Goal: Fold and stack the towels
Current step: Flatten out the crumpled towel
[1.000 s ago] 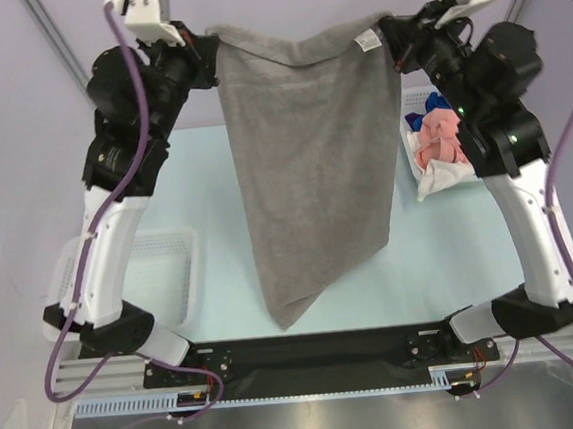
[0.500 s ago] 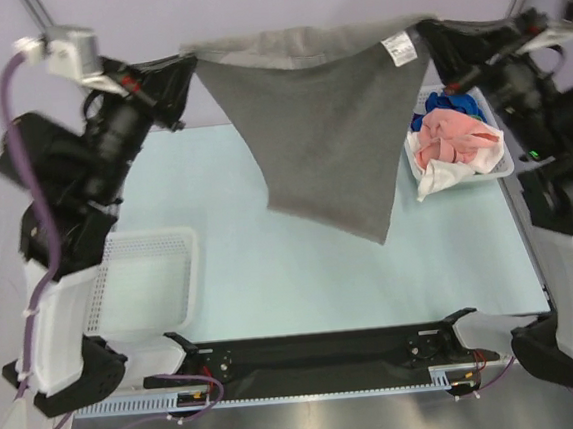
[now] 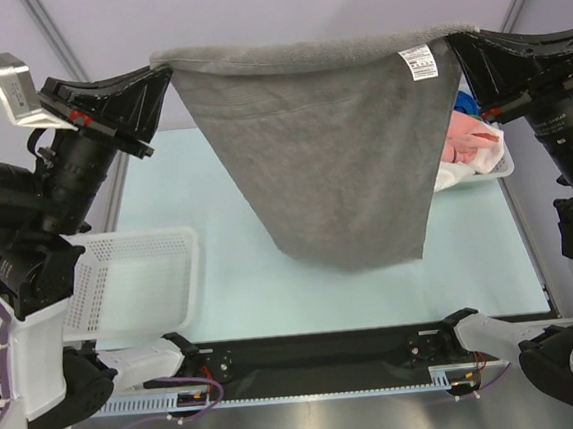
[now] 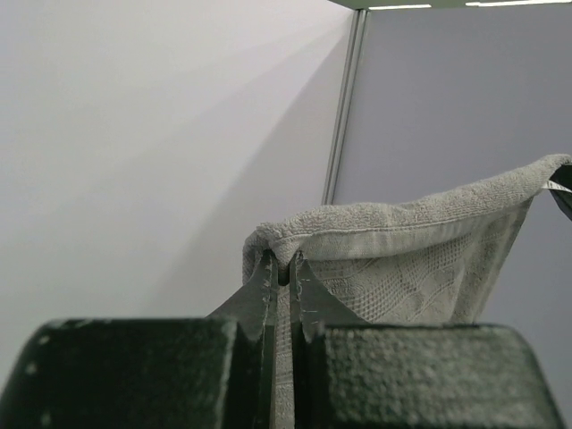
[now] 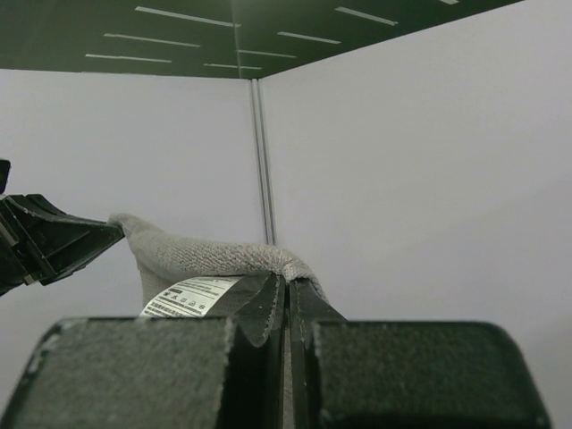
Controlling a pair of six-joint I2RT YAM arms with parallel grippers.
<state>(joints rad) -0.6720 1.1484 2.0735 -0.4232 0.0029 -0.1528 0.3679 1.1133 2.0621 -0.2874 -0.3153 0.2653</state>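
A grey towel (image 3: 332,160) hangs high above the table, spread flat between both arms. My left gripper (image 3: 164,75) is shut on its top left corner and my right gripper (image 3: 452,44) is shut on its top right corner, beside a white care label (image 3: 418,61). The top edge runs nearly taut and the cloth narrows toward its lower edge. The left wrist view has the jaws (image 4: 281,268) pinching the towel's hem (image 4: 402,237). The right wrist view has the jaws (image 5: 288,284) clamped on the hem (image 5: 206,255) beside the label (image 5: 183,297).
A white lattice basket (image 3: 503,167) at the right edge holds pink (image 3: 466,139), white (image 3: 468,166) and blue (image 3: 468,103) towels, partly hidden behind the grey one. An empty white lattice basket (image 3: 137,283) sits at the near left on the pale green tabletop (image 3: 241,269).
Both arms have swung outward and upward, drawing the towel's top edge wide and taut. The hanging cloth has lifted away from the near edge and now spreads broader.
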